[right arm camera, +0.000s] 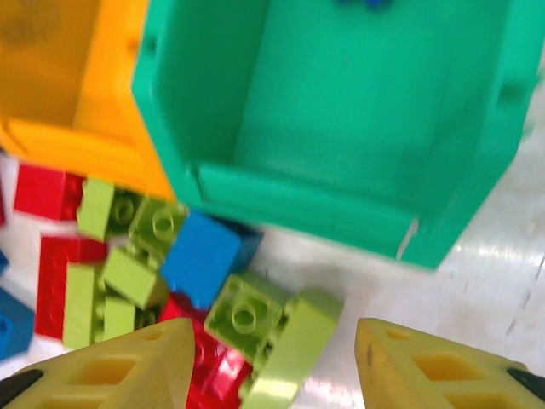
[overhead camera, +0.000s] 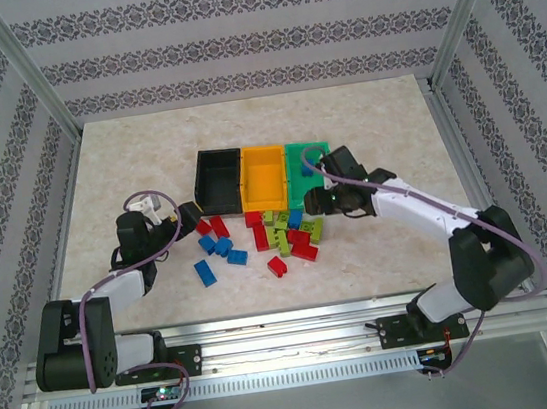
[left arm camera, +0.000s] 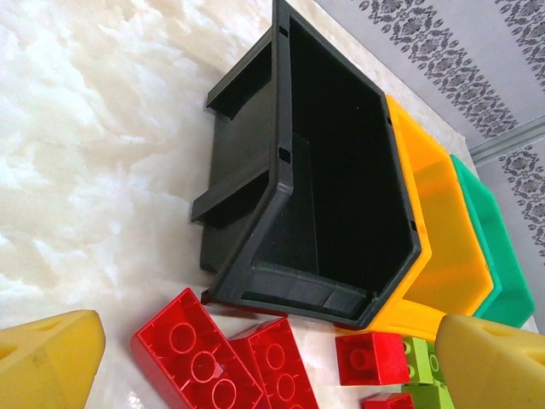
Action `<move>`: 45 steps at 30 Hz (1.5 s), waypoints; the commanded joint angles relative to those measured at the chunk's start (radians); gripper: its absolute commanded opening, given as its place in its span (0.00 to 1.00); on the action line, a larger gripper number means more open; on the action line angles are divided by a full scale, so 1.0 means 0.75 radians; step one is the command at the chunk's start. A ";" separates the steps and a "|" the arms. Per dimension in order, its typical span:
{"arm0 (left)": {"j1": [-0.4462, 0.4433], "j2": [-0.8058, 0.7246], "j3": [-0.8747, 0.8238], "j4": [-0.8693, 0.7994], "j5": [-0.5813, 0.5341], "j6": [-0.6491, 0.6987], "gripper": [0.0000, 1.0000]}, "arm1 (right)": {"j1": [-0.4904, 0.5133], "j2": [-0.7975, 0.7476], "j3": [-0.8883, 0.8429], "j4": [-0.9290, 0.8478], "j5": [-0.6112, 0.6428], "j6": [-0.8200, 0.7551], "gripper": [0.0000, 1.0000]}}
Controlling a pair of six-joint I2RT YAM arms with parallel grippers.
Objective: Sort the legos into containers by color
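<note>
Three containers stand side by side: black (overhead camera: 218,176) (left arm camera: 341,170), orange-yellow (overhead camera: 264,175) (left arm camera: 438,239) (right arm camera: 60,77) and green (overhead camera: 308,160) (left arm camera: 494,256) (right arm camera: 341,111). A blue brick (overhead camera: 306,170) lies in the green one. The other legos, red, blue and lime, lie heaped in front of the bins (overhead camera: 277,234). My left gripper (overhead camera: 186,216) (left arm camera: 272,375) is open just before the black bin, over red bricks (left arm camera: 200,362). My right gripper (overhead camera: 315,201) (right arm camera: 272,366) is open in front of the green bin, above lime bricks (right arm camera: 255,319) and a blue brick (right arm camera: 200,256).
Blue bricks (overhead camera: 205,272) and a red one (overhead camera: 278,266) lie scattered toward the near left of the pile. Metal frame posts and patterned walls enclose the marbled tabletop (overhead camera: 383,119). Bare table lies behind the bins and to the far right.
</note>
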 commanded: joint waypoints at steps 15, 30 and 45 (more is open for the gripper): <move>-0.016 -0.005 -0.040 0.087 0.018 -0.008 1.00 | 0.121 0.140 -0.102 0.132 -0.003 0.135 0.52; -0.014 -0.077 -0.041 0.052 0.018 -0.013 0.99 | 0.129 0.111 -0.073 0.025 0.110 0.118 0.24; -0.015 -0.037 -0.039 0.063 0.014 -0.027 0.99 | 0.137 0.331 0.505 -0.003 -0.077 0.053 0.23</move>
